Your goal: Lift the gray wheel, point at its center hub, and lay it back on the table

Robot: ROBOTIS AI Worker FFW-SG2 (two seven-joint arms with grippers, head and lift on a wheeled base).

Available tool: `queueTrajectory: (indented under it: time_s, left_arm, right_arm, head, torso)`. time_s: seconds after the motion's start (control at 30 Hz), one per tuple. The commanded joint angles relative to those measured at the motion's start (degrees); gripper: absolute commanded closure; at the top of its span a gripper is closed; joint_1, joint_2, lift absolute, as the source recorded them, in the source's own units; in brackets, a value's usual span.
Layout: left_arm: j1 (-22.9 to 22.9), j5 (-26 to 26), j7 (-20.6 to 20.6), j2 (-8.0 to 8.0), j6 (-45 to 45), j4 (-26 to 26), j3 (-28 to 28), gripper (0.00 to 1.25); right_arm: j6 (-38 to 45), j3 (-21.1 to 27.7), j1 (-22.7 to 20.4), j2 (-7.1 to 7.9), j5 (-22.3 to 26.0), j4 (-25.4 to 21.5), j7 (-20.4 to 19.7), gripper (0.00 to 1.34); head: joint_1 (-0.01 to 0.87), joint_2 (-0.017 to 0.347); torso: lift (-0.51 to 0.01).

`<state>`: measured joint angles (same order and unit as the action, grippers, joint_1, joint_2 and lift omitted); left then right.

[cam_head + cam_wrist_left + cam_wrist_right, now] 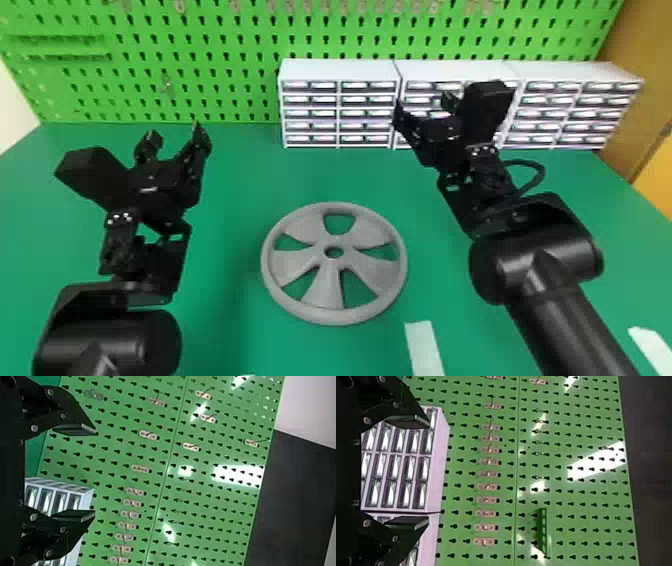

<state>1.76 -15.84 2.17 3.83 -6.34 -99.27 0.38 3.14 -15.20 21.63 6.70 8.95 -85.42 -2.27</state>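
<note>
The gray wheel (327,292) lies flat on the green table (235,210), its round center hub hole facing up, touched by neither arm. My left gripper (172,132) is raised to the wheel's left and farther back, its fingers spread. In the left wrist view that left gripper (95,473) stands open with nothing between its fingertips. On the other side, my right gripper (422,100) is held up behind and to the right of the wheel, in front of the drawer units. The right wrist view has the right gripper (429,472) open too, holding nothing.
White drawer units (340,70) stand along the table's back edge, from the middle to the right. Behind them rises a green pegboard (225,90) with small hooks. A pale strip (424,347) lies near the front, another (652,345) at the right.
</note>
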Motion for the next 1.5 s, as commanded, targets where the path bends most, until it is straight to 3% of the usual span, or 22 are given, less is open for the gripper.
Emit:
queueTrajectory:
  time_s: [0.0,0.17,0.4,0.93,1.23,1.47]
  left_arm:
    - [0.88,-0.16,-0.32,-0.05,0.01,0.74,-0.29,0.51]
    - [2.72,0.02,-2.52,-0.58,0.01,2.85,-0.56,0.51]
    - [2.81,0.55,-3.84,-1.81,0.01,4.44,-0.38,0.51]
    - [3.87,2.04,-4.45,-1.98,2.64,7.42,0.58,0.51]
    - [15.29,8.72,-8.23,-1.90,3.26,12.35,3.40,0.51]
    - [25.49,11.36,-8.49,2.24,3.17,13.66,0.14,0.51]
  right_arm:
    - [-0.24,0.34,-0.09,0.24,-0.68,-0.62,-0.01,0.42]
    - [-0.33,1.31,-1.24,1.21,-1.30,-2.12,-0.19,0.42]
    - [-0.68,1.75,-1.68,1.29,-2.62,-2.20,-0.45,0.42]
    - [1.69,2.28,-0.89,1.73,-4.46,-1.24,-1.68,0.42]
    - [0.55,3.07,6.59,2.88,-2.44,-0.18,-2.30,0.42]
    - [-1.21,2.89,15.99,4.02,-2.27,0.17,-2.82,0.42]
  head:
    - [0.692,0.048]
    - [0.692,0.048]
    - [0.692,0.048]
    - [0.692,0.048]
    - [0.692,0.048]
    - [0.692,0.048]
  torso:
    - [-0.096]
    - [-0.096]
    - [-0.096]
    - [-0.096]
    - [-0.096]
    - [-0.096]
